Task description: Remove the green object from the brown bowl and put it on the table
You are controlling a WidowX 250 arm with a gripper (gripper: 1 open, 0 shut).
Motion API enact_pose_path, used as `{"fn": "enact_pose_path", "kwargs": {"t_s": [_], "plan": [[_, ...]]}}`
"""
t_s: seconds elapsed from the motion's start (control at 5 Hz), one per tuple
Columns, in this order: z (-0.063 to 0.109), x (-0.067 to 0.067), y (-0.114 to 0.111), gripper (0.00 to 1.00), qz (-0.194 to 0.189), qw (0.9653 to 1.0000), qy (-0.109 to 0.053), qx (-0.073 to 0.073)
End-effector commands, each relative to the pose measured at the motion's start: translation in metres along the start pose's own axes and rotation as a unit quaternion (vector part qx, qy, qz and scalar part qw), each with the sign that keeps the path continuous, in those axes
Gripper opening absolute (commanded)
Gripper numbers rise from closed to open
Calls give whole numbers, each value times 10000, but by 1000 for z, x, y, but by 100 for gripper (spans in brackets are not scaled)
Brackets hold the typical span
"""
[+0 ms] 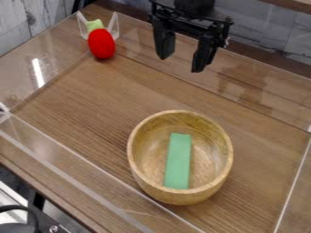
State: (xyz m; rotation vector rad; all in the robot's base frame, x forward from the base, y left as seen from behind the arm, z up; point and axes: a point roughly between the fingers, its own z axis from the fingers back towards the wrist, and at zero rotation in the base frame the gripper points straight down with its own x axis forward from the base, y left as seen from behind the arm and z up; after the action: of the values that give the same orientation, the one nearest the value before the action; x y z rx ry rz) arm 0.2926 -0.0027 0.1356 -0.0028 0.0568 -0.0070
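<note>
Green block in bowl, gripper apart

Bowl [134, 153] is sitting on table [85, 118] at the near side, its wall ringing block [179, 161] and likely keeping it from sliding out. Block is lying lengthwise toward the gripper, resting on the bowl's inside, so a pinch across its narrow sides is probably what's needed. Farther off, gripper [191, 38] is hanging with its fingers spread wide, gripping nothing, probably waiting to approach. Block is lying well apart from it, on the near side, untouched. Red toy [102, 44] is lying at the far left, apart from both, not figuring in the job.
</note>
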Motion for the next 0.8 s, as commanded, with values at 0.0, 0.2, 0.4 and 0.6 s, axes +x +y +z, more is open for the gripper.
{"fn": "enact_pose_path", "kwargs": {"t_s": [0.0,0.2,0.4,0.6], "plan": [[-22,-19,-1,100,-10,9998,182,-21],[-36,-36,-21,100,309,9988,371,-128],[-49,-48,-45,100,698,9964,412,-231],[-58,-58,-62,100,1051,9933,386,-300]]}}
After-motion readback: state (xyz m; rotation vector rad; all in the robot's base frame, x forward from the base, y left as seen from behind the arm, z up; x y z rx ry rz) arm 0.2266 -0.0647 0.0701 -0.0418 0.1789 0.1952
